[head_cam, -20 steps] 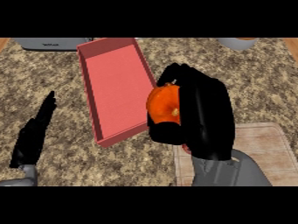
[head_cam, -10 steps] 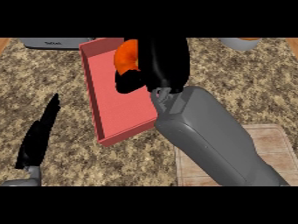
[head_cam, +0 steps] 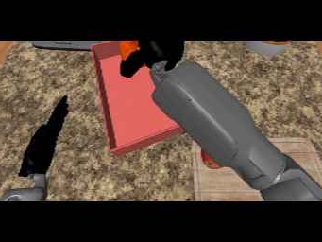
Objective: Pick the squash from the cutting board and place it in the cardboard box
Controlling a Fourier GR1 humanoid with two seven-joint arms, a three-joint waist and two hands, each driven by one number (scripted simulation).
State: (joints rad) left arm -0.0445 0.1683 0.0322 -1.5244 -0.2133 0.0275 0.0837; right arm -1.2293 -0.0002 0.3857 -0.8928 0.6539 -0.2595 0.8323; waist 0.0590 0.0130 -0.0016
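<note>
Speckled stone bench (head_cam: 65, 75). My right hand (head_cam: 156, 54), fingers curled round the orange squash (head_cam: 128, 47), holds it over the far end of the red box (head_cam: 132, 108). I judge the squash rigid, smooth and rounded, best grasped across its widest part. Left hand (head_cam: 45, 142) rests open at lower left.
</note>
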